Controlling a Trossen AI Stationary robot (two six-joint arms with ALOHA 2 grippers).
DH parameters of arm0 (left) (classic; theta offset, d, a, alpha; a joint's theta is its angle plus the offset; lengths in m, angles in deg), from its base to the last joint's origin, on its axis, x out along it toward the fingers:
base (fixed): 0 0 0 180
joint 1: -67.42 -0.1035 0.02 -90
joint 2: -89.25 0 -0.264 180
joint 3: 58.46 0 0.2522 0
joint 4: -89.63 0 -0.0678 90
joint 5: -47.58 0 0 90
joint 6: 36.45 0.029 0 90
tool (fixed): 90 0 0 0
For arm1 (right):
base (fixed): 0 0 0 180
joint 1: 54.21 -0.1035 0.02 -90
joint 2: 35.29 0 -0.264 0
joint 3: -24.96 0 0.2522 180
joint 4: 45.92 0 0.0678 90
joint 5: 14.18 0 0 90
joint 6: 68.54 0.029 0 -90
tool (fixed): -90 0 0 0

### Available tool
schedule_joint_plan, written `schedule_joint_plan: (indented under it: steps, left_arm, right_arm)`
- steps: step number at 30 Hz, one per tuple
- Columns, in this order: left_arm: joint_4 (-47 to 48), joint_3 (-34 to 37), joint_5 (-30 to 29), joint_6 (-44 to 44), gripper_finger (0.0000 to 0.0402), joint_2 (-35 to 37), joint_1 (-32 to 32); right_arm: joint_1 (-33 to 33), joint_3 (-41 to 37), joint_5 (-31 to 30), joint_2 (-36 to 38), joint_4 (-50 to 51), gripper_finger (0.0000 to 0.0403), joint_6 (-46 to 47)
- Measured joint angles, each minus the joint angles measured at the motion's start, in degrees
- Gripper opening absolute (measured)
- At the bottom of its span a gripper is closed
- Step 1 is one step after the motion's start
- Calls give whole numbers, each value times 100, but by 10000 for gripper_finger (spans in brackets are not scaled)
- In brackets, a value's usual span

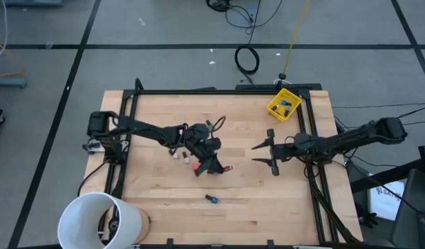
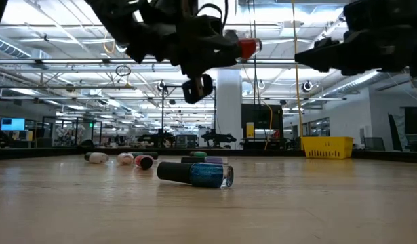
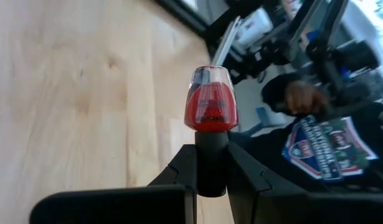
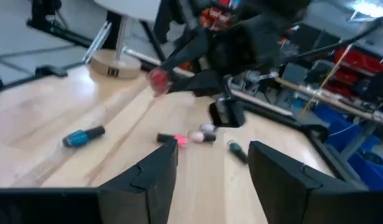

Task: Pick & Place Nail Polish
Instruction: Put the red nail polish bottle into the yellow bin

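My left gripper [image 1: 215,164] is over the table's middle, shut on a red nail polish bottle [image 3: 211,104] held high above the wood; the bottle also shows in the low view [image 2: 249,47]. A blue bottle [image 1: 212,199] lies on its side nearer the front edge. Several more small bottles [image 1: 185,159] lie under the left arm, and a green one [image 1: 209,126] lies farther back. My right gripper [image 1: 266,153] is open and empty, level, right of centre, facing the left gripper. My left gripper pinches the red bottle's dark cap [image 3: 211,165] between its two fingers. The red body sticks out past the fingertips, in line with the fingers. The fingers lie about level, pointing toward the table's right and near side. The bottle is lifted clear of the table.
A yellow bin [image 1: 284,104] with a few bottles inside stands at the far right corner. A large white bucket [image 1: 101,220] stands at the near left corner. A dark frame [image 1: 198,91] runs along the far edge and both sides. A person in a dark shirt [image 3: 328,149] is beyond the table.
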Motion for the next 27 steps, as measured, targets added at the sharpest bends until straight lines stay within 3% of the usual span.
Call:
schedule_joint_plan:
  steps: [9, 17, 27]
  left_arm:
    - [-419, -2, 483, -332, 39, -213, -220]
    - [-278, -2, 526, -363, 38, -211, -170]
    - [-62, -2, 435, -247, 38, -209, -157]
  right_arm:
    - [-404, 868, -8, -1569, -54, 243, -310]
    - [-403, 1391, 61, -2447, -572, 233, -473]
    - [-408, 1917, 629, -3162, -606, 231, -525]
